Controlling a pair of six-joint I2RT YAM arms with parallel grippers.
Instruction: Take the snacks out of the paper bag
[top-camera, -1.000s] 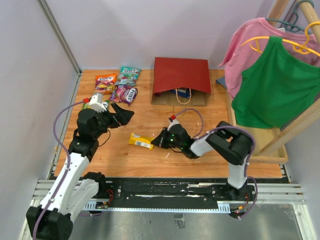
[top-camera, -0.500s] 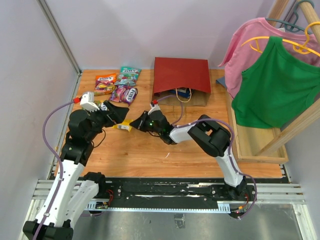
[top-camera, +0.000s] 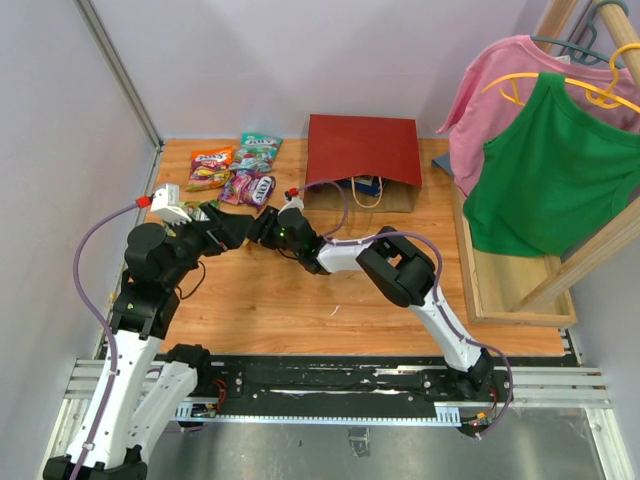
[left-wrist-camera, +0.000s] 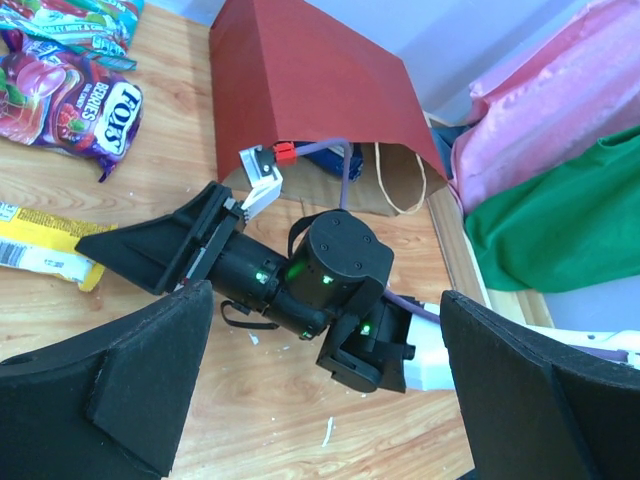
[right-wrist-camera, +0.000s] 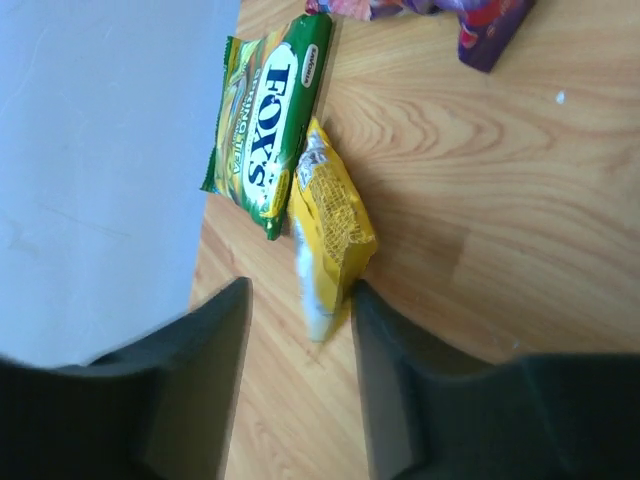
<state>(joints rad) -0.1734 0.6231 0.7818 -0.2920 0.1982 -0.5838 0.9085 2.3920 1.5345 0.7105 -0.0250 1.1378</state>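
dark red paper bag (top-camera: 362, 150) lies on its side by the far edge of the table (top-camera: 300, 300), a little right of the middle. its mouth faces the near edge, and a thin twisted handle (top-camera: 367, 192) rests on the wood in front of it. something blue shows just inside the mouth, too hidden to name.

the candy packets sit out on the wood in the far left corner: orange packet (top-camera: 211, 166), teal packet (top-camera: 257, 148) and purple packet (top-camera: 248, 187), close together. nearer the left edge the green packet (right-wrist-camera: 265, 120) lies flat, with the yellow bar wrapper (right-wrist-camera: 330, 215) touching its long side.

the right gripper (top-camera: 260, 228) reaches low across the table towards that corner. its jaws stand a little apart, and the pale end of the yellow bar wrapper sits in the gap between them. the bar lies on the wood and the fingers do not look pressed onto it.

the left gripper (top-camera: 226, 228) is held well above it. its jaws are spread as wide as they go and there is nothing between them.

pink shirt (top-camera: 500, 70) and green shirt (top-camera: 550, 170) hang beyond the right edge.
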